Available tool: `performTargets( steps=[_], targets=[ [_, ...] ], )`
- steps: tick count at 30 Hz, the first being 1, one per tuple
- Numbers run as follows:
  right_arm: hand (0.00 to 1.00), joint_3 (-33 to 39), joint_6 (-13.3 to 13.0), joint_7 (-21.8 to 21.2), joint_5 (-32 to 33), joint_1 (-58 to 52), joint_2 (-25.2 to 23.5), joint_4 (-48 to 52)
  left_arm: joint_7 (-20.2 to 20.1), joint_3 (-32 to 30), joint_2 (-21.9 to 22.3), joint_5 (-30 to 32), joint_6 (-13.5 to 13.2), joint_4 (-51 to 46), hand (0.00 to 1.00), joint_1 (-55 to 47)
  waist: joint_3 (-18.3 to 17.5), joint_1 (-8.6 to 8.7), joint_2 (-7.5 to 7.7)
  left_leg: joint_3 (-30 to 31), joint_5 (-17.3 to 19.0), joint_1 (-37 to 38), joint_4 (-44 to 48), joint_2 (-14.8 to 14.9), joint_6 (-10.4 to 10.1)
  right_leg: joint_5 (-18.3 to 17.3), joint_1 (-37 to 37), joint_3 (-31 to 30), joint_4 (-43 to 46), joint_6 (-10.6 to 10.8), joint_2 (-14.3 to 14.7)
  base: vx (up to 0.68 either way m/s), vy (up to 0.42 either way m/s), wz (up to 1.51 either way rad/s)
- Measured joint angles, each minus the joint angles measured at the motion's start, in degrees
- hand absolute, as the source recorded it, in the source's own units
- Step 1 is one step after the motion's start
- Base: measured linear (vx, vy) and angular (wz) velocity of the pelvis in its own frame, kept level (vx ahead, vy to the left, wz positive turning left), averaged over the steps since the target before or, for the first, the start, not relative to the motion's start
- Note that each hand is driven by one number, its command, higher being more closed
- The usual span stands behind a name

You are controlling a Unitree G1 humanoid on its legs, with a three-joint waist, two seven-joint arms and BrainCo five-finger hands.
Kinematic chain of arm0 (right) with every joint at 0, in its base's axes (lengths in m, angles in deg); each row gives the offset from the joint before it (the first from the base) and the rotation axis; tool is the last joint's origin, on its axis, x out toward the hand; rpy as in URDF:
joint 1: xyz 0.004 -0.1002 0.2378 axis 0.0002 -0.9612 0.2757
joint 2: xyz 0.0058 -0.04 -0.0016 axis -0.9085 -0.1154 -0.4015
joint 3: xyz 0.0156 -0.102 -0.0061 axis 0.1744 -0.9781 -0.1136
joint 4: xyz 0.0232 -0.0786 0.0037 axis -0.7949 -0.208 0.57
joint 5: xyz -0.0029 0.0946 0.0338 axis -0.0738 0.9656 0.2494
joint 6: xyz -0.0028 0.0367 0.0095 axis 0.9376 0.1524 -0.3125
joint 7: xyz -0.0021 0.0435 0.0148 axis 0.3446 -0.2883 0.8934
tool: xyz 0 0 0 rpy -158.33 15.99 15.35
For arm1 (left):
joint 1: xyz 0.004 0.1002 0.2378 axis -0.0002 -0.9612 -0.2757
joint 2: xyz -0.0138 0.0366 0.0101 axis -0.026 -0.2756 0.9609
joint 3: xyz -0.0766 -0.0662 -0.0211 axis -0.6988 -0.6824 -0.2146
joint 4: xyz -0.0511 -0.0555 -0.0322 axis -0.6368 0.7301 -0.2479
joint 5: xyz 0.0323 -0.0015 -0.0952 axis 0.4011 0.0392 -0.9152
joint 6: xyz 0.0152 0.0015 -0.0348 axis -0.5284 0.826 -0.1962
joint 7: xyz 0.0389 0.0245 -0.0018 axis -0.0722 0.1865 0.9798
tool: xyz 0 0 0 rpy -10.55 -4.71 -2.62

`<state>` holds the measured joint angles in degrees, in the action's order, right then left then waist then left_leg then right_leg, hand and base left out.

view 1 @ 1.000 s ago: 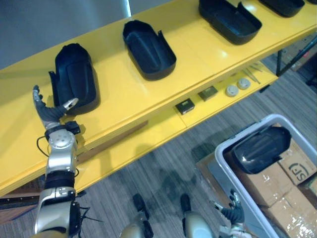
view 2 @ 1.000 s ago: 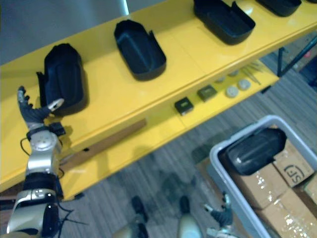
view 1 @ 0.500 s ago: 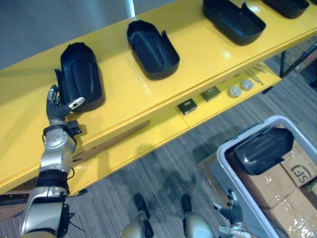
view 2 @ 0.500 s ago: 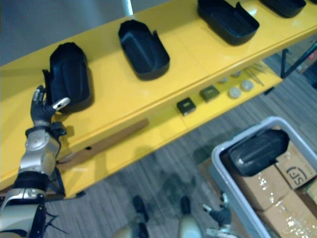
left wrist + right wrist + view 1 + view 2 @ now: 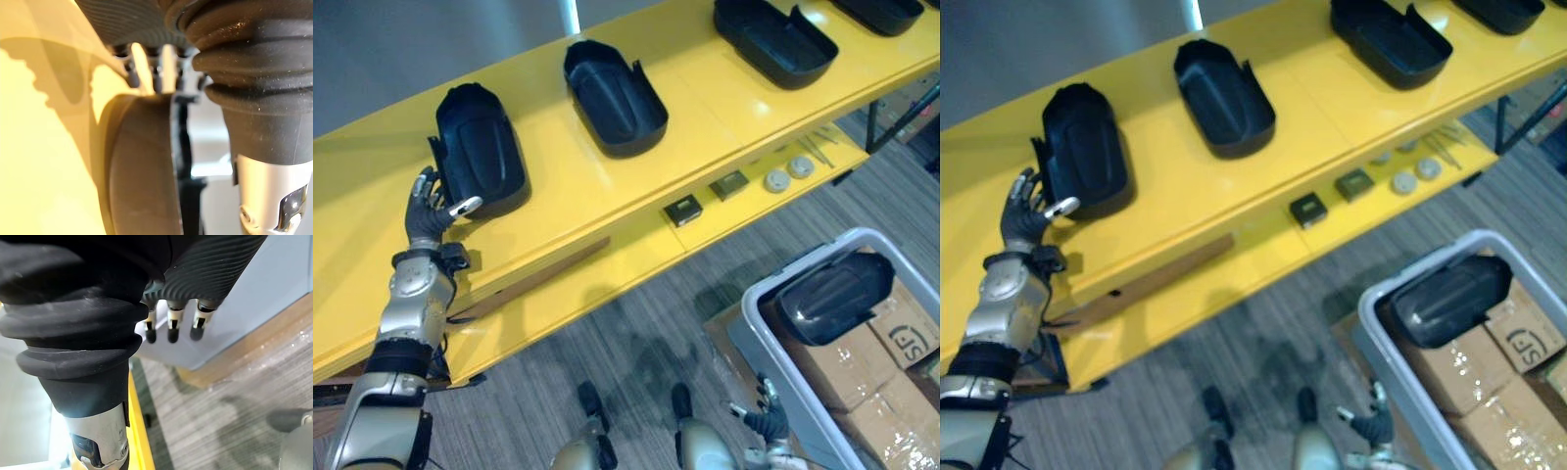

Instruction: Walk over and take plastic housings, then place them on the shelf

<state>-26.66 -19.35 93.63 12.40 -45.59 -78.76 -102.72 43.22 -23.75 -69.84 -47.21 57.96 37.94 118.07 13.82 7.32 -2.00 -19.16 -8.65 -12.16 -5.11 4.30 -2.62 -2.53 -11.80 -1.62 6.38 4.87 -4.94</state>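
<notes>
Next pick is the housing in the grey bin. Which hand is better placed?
Right. The right hand hangs open just beside the grey bin that holds the housing. The left hand is up at the leftmost housing on the yellow shelf, far across.

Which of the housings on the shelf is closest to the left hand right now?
The leftmost housing on the yellow shelf, just past the fingertips of the open left hand; the next housing sits well to the right.

Setting: workshop or parts store. Evidence: long yellow shelf, row of black plastic housings, grey tote, taped cardboard boxes, small parts on lower tier.
</notes>
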Motion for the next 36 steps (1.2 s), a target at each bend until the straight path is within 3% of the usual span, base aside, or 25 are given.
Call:
performTargets(
  steps=[5, 8, 11, 15, 18, 21, 26, 32, 36],
  targets=[
    [0.0, -0.05, 0.08, 0.0, -0.07, 1.04, 0.12, -1.13, 0.71, -0.01, 0.03, 1.5, 0.08, 0.03, 0.0, 0.01, -0.02, 0.13, 0.03, 0.01, 0.0, -0.02, -0.01, 0.0, 0.0, 0.02, 0.0, -0.01, 0.0, 0.02, -0.02, 0.0, 0.0, 0.0],
    [0.0, -0.08, 0.07, 0.0, -0.46, 1.86, 0.11, -1.11, 3.86, -1.55, 1.76, 8.22, 0.73, -0.01, 0.0, 0.43, -0.05, 0.37, 0.09, 0.23, 0.0, -0.02, -0.01, -0.02, 0.0, 0.03, 0.12, 0.13, 0.0, 0.04, -0.04, 0.0, 0.0, 0.02],
    [0.0, -0.13, -0.03, 0.03, -0.43, 2.47, -0.03, -0.92, 10.92, -8.21, 9.57, 19.56, 2.57, -4.29, 0.0, 0.39, -0.1, 0.5, 0.18, 0.98, -0.05, -0.01, 0.01, -0.1, 0.04, 0.02, 0.66, 0.81, -0.14, 0.05, -0.11, 0.01, -0.002, 0.12],
    [0.0, 0.01, -0.51, 0.26, -0.42, 4.27, -0.39, 0.44, 22.37, -11.27, 22.19, 40.63, 4.43, -25.68, 0.0, -8.55, -0.29, 0.36, 0.51, 1.41, -0.06, 0.56, 0.02, -0.04, 0.04, 0.0, 1.62, 1.54, -0.45, 0.02, -0.07, 0.04, -0.008, 0.06],
    [0.0, 0.73, -1.41, 0.96, -0.43, 4.34, -1.35, 4.96, 28.01, -12.42, 30.81, 53.21, 5.48, -38.82, 0.0, -16.48, -0.4, 0.43, 0.47, 1.19, 0.03, 2.71, -0.01, -0.01, -0.03, -0.01, 3.79, 1.4, -1.03, 0.01, 0.08, 0.03, -0.012, -0.06],
    [0.0, 1.81, -2.15, 1.54, -0.48, 4.76, -1.74, 9.58, 31.6, -12.53, 34.64, 61.57, 5.22, -47.13, 0.0, -21.44, -2.15, 0.13, 0.41, -0.31, 0.37, 3.68, -0.02, 0.39, -0.1, 0.18, 3.79, -0.11, -1.42, -0.03, 0.5, -0.01, -0.011, -0.23],
    [0.0, 5.3, -2.93, 2.43, -0.49, 5.14, -1.87, 16.34, 32.18, -8.37, 38.62, 65.75, 2.88, -52.99, 0.0, -25.46, -6.09, 0.12, 0.28, -3.98, 1.23, 5.27, -0.03, 0.43, 0.0, 0.92, 3.87, -3.6, -3.19, 0.41, 0.69, 0.0, 0.007, -0.41],
    [0.0, 9.88, -2.98, 4.44, -0.45, 4.43, -2.56, 22.5, 26.29, 2.63, 38.6, 65.75, -2.72, -54.57, 0.0, -28.29, -7.76, 1.88, 0.73, -8.62, 2.05, 7.0, -0.01, 0.47, 0.05, 2.57, 3.44, -8.25, -4.26, 1.24, 0.83, 0.01, 0.016, -0.38],
    [0.0, 10.58, -2.95, 5.35, -0.44, 3.41, -3.29, 26.76, 22.46, 5.03, 38.64, 63.08, -4.78, -52.67, 0.0, -29.9, -7.91, 2.85, 0.85, -15.61, 3.8, 9.18, 0.04, 0.84, -0.67, 3.74, 1.84, -15.31, -4.57, 2.42, 1.59, 0.03, 0.014, -0.85]
  ],
)
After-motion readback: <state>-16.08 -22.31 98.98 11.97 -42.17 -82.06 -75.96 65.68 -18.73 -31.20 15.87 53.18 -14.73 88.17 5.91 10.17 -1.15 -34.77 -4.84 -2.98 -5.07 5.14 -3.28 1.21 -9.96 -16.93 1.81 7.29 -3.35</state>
